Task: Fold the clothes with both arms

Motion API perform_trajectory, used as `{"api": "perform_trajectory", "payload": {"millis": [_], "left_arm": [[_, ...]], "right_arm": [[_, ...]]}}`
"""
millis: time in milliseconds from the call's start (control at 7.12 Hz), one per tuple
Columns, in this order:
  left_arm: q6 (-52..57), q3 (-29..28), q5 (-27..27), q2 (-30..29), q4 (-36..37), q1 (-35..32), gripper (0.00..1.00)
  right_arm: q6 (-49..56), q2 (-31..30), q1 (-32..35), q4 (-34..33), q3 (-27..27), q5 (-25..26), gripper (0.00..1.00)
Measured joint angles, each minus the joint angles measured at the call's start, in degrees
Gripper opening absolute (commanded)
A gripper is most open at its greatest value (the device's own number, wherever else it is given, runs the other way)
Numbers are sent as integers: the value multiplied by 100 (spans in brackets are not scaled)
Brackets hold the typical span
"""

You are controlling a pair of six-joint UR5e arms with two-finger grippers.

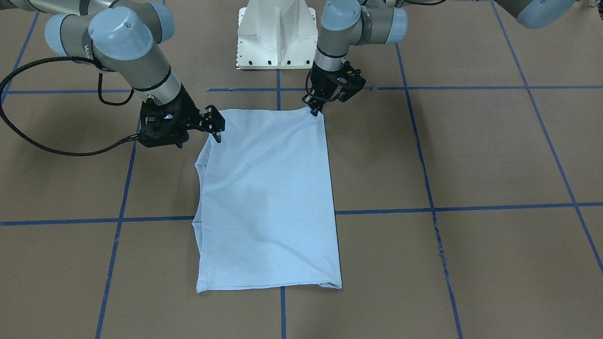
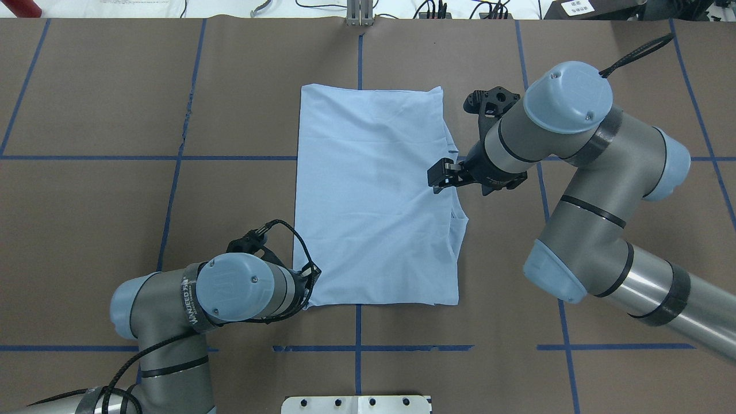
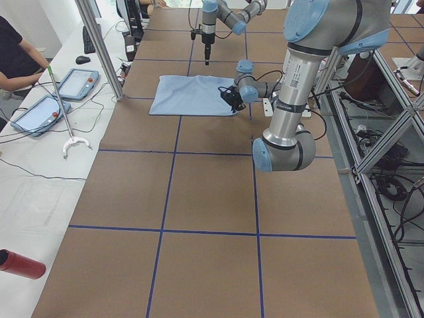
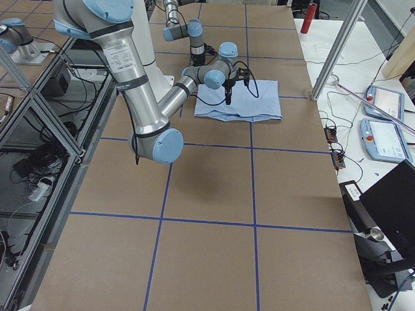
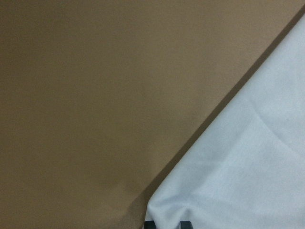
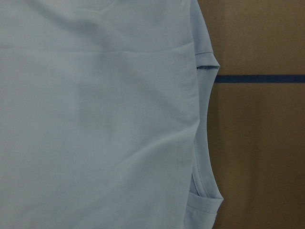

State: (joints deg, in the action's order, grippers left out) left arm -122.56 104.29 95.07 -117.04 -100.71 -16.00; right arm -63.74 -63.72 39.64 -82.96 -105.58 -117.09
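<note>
Pale light-blue fabric T-shirt (image 1: 268,188): one.
Silver-grey jointed robot arms: two, left arm (image 2: 230,293) and right arm (image 2: 592,195).
Black two-finger grippers: two, left gripper (image 1: 314,111) and right gripper (image 1: 215,134).
White metal pedestal base (image 1: 277,33): one.
Grey flat-screen pendants: two, nearer pendant (image 3: 36,114) and farther pendant (image 3: 76,83).
Red cylinder (image 3: 20,264): one.

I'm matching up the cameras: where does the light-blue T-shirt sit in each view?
Front-facing: T-shirt at centre.
Overhead: T-shirt at centre.
Exterior left: T-shirt upper middle.
Exterior right: T-shirt upper middle.
Left wrist: T-shirt lower right corner.
Right wrist: T-shirt fills the left.
Shared landmark: blue tape line running under it.
</note>
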Motion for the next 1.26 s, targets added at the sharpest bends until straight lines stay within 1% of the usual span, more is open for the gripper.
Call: {"api": "perform_trajectory", "payload": {"millis": [281,421,702,982,1263], "left_arm": [[307,103,-6,36,266,107,0],[599,241,-6,42,459,156,0],[991,480,27,34,581,227,0],[1108,589,63,-20,589,255,0],[1126,670,160,-38,586,260,0]], "right_arm": [[-67,-34,-6,10,-20,4,100],[-350,-66,-53,28,-51,10,100],[-1339,-101,-311,55,-168,105,100],[-2447,-278,-859,56,-387,577,100],[-3493,-525,-1570,27,-564,1275,100]]}}
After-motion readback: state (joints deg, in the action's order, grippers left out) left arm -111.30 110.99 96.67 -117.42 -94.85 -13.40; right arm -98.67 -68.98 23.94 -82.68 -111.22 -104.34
